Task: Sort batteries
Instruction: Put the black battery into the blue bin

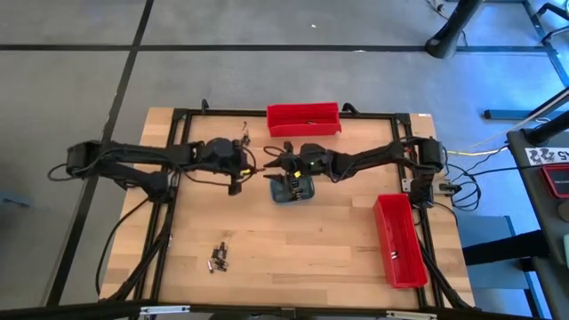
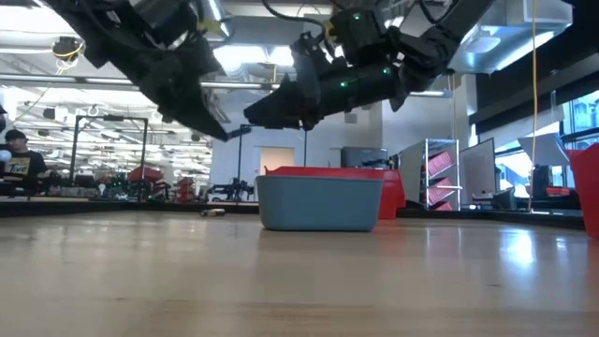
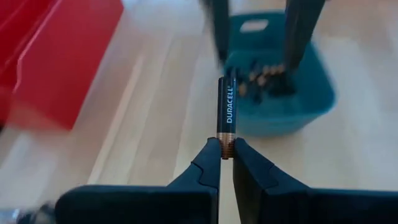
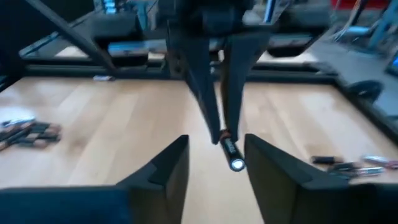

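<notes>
My left gripper [image 3: 226,149] is shut on one black and copper Duracell battery [image 3: 226,107], held in the air left of the small blue tray [image 1: 292,189]. My right gripper [image 4: 216,146] is open and faces it. Its two fingers stand on either side of the battery's free end [image 4: 236,163] without touching it. In the high view the two grippers meet at about [image 1: 262,167]. More batteries lie inside the tray [image 3: 264,76]. A loose heap of batteries [image 1: 219,258] rests on the table near its front edge. My left gripper pinches the battery by its copper end [image 3: 227,144] between the two fingertips, only at their free ends. The battery sticks straight out in line with the fingers, toward the right gripper. It is lifted clear of the table.
One long red bin [image 1: 304,118] stands at the far edge of the table, another red bin [image 1: 400,240] along the right side. A few stray batteries [image 4: 31,132] lie on the wood. A black frame [image 1: 178,178] borders the table. Bare wood lies between the heap and the tray.
</notes>
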### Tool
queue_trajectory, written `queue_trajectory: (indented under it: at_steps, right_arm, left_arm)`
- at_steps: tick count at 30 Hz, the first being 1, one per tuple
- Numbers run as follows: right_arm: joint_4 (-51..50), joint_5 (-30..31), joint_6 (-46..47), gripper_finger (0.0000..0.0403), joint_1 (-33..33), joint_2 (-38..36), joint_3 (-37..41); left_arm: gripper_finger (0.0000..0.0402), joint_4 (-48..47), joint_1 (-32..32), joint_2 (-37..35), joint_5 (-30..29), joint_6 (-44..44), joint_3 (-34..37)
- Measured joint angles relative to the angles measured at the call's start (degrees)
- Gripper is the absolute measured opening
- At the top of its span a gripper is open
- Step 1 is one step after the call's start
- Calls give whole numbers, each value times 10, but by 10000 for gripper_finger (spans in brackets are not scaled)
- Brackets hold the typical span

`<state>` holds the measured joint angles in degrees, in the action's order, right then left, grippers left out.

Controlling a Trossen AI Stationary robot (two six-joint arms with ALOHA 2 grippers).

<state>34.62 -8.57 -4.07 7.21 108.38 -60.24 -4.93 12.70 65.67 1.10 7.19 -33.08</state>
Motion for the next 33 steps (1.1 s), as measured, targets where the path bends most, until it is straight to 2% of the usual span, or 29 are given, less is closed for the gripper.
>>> queue_trajectory:
  at_steps: [4, 7, 11, 18, 19, 22, 28, 33]
  right_arm:
    - [-24, -2, -3, 197, -2, 0, -7]
    - [-17, -2, -3, 199, -1, 0, -7]
    - [-17, 1, -3, 163, -1, 0, -7]
    - [-16, 5, -9, 33, -12, 0, -7]
    - [-16, 7, -11, 26, -15, 0, -7]
    - [-31, 23, -14, 27, -21, -5, -7]
    - [-196, 43, -7, 27, -20, -76, 6]
    - [-210, 50, 50, 27, -19, -107, 72]
  left_arm:
    - [12, 27, -25, 0, 0, -7, 0]
    - [16, 33, -34, 0, 0, -8, 0]
    - [15, 40, -39, 0, 0, -8, 0]
    - [23, 39, -39, 0, -2, -17, 0]
    - [25, 38, -39, 0, -1, -21, 0]
    - [39, 34, -40, 0, 3, -25, 0]
    - [102, -28, -42, -1, 11, -45, -1]
    - [134, -28, -41, -1, 10, -65, -1]
